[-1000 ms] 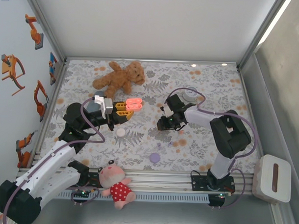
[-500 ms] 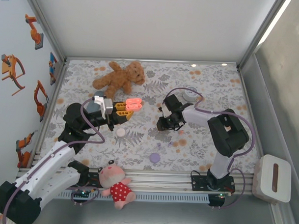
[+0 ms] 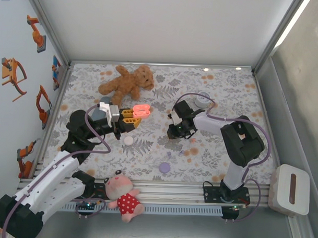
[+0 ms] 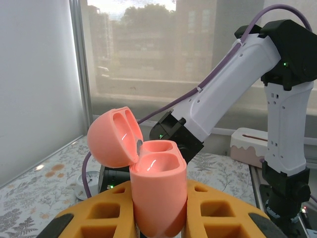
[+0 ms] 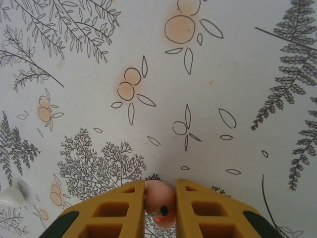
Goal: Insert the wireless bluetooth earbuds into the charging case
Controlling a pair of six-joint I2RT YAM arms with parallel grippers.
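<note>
Top external first: how do the arms stand?
— Both reach in from the table's (image 3: 230,90) near edge. The left gripper (image 3: 132,118), left of centre, is raised and clamped on the open pink charging case (image 3: 142,110). The right gripper (image 3: 174,132) bends down at mid-table.

Left wrist?
— The case stands upright between the yellow fingers (image 4: 111,218), lid tipped left.

Right wrist?
— Fingers pinch a pink earbud (image 5: 159,198), low over the patterned cloth (image 5: 233,74).

Pink case (image 4: 158,193); pink earbud (image 5: 159,197); yellow fingers (image 5: 114,214); white cloth (image 5: 233,69), grey-fern, orange-flower print.
</note>
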